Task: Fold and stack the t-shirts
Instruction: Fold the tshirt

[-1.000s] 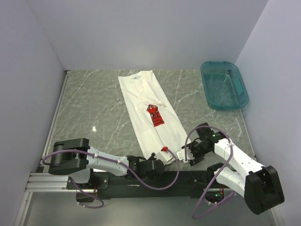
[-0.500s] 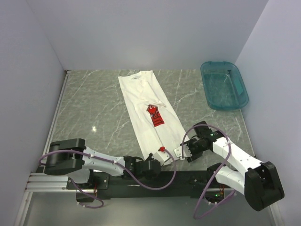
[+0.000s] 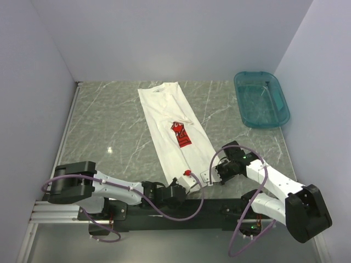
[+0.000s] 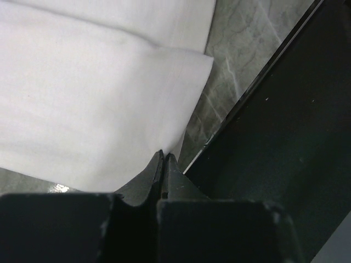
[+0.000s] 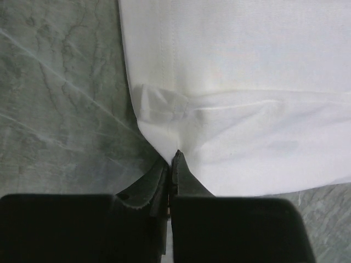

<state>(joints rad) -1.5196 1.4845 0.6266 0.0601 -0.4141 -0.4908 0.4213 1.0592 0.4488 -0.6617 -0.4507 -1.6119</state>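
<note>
A white t-shirt [image 3: 174,112] with a red chest print [image 3: 181,135] lies folded lengthwise into a long strip down the middle of the marble table, collar at the far end. My left gripper [image 3: 184,184] is at the near left corner of its hem, and in the left wrist view its jaws [image 4: 164,156] are shut with the white cloth [image 4: 98,104] drawn up to the tips. My right gripper [image 3: 209,176] is at the near right corner, and in the right wrist view [image 5: 174,159] it is shut with the cloth [image 5: 247,76] puckered into it.
A teal plastic basin [image 3: 261,99] stands at the far right of the table by the right wall. The black base rail [image 4: 285,142] runs just in front of the near hem. Bare marble [image 3: 109,126] lies on both sides of the shirt.
My right gripper moved a little left to the hem corner and closed on the cloth. The left gripper stayed shut and hardly moved.
</note>
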